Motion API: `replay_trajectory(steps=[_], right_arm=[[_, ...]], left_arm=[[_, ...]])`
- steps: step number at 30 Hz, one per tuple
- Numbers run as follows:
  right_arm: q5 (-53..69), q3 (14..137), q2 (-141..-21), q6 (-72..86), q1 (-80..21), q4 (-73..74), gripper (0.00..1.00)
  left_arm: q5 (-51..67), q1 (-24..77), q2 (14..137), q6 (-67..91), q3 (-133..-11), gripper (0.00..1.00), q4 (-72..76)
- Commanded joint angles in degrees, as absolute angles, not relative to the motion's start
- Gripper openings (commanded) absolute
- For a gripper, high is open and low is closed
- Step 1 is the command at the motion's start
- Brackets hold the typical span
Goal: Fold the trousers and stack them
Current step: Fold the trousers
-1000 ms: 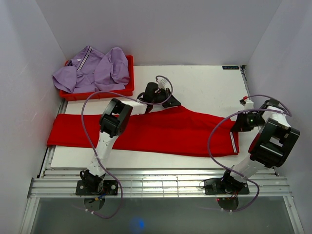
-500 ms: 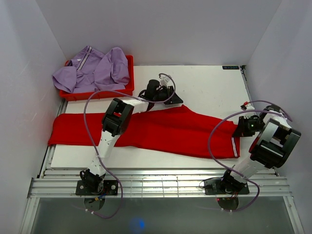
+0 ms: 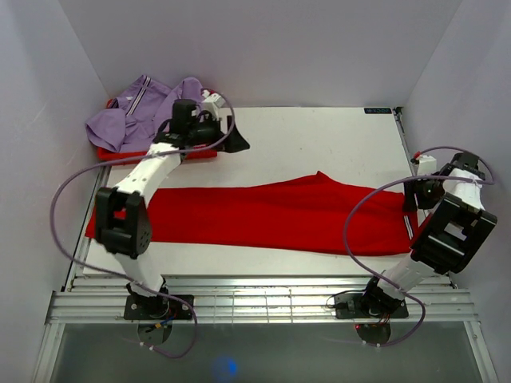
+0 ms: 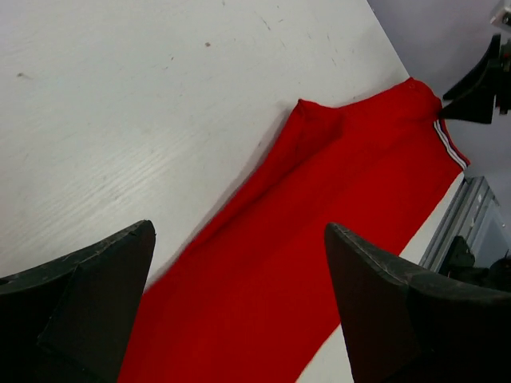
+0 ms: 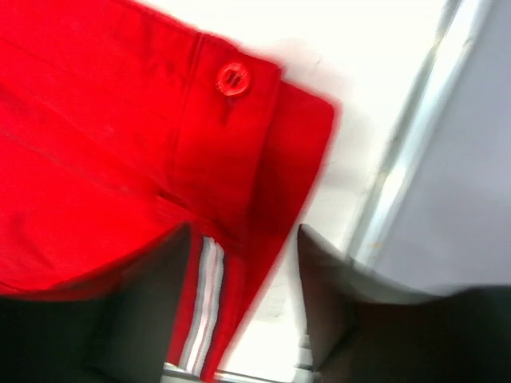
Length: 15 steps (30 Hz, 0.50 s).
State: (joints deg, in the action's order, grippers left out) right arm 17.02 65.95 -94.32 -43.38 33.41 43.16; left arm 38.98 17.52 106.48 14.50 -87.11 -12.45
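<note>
The red trousers (image 3: 263, 214) lie flat and lengthwise across the white table (image 3: 327, 140), with the waistband at the right end. My left gripper (image 3: 234, 144) is open, apart from the cloth and hovering beyond its far edge, next to the red bin. In the left wrist view the wide-apart left gripper (image 4: 239, 231) holds nothing, and the trousers (image 4: 319, 207) lie below it. My right gripper (image 3: 413, 196) hangs open over the waistband end. The right wrist view shows the right gripper (image 5: 243, 235) empty above the waistband button (image 5: 232, 79) and the striped trim (image 5: 206, 299).
A red bin (image 3: 160, 152) at the back left holds a purple garment (image 3: 152, 112). Metal rails (image 3: 263, 299) run along the table's near edge. Walls close in on the left, back and right. The right gripper is close to the table's right edge (image 5: 399, 183).
Both grippers have opened and let go of the trousers. The left arm has swung back and left toward the bin. The right gripper has moved slightly right, and the cloth now lies flat.
</note>
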Motion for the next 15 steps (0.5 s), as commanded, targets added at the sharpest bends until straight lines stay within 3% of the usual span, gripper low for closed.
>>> replay_trajectory(steps=[1,2,3,8,15], right_arm=[[17.4,72.5,-93.1,-46.2,33.3,43.9,0.67],[18.4,73.4,-92.2,-46.3,32.9,45.3,0.85],[21.2,73.5,-91.2,-46.8,32.2,48.2,0.92],[28.6,70.6,-83.7,-47.0,23.8,55.1,0.91],[29.9,61.2,-84.5,-40.7,13.1,53.4,0.86]], left_arm=[[41.0,13.9,92.7,3.5,-77.9,0.98,-27.0],[41.2,12.9,90.7,2.3,-75.9,0.98,-30.5],[41.5,12.1,88.9,0.4,-72.2,0.98,-31.9],[42.5,6.8,84.7,-6.6,-66.3,0.98,-43.4],[39.8,-4.3,90.5,-9.3,-63.4,0.96,-51.0]])
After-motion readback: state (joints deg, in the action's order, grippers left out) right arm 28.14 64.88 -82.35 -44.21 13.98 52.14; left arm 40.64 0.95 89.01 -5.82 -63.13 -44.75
